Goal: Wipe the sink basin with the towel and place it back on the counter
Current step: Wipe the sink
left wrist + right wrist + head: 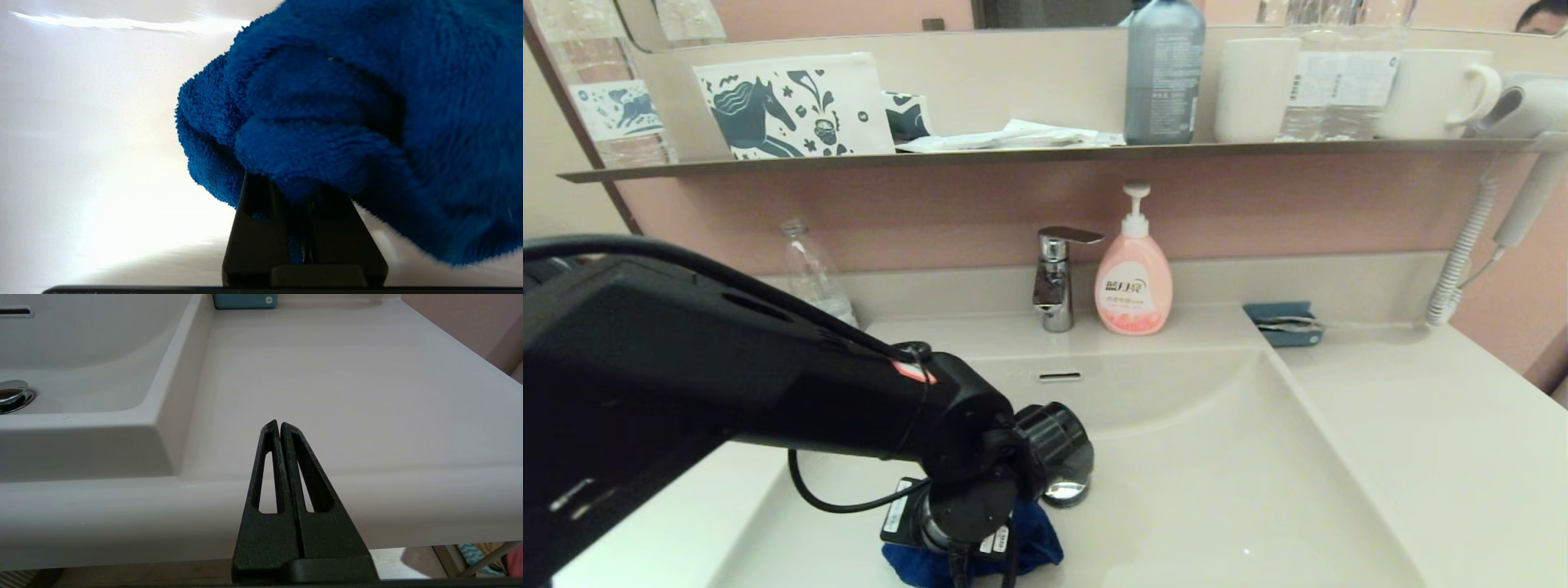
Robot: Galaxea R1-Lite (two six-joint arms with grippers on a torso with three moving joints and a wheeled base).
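Note:
The royal-blue towel (1029,545) lies bunched on the floor of the cream-white sink basin (1217,474), close to the chrome drain plug (1065,490). My left arm reaches down over it, and the left gripper (300,183) is shut on the towel (347,106), whose folds cover the fingertips. The right gripper (280,425) is shut and holds nothing. It hangs low in front of the counter (327,375), out of the head view. The basin (81,347) and drain plug (12,394) show beside it.
A chrome faucet (1055,278) and a pink soap bottle (1134,278) stand behind the basin. A teal holder (1282,322) sits at the counter's back right. A clear bottle (810,273) stands at back left. A dark shelf (1045,151) above carries cups and bottles.

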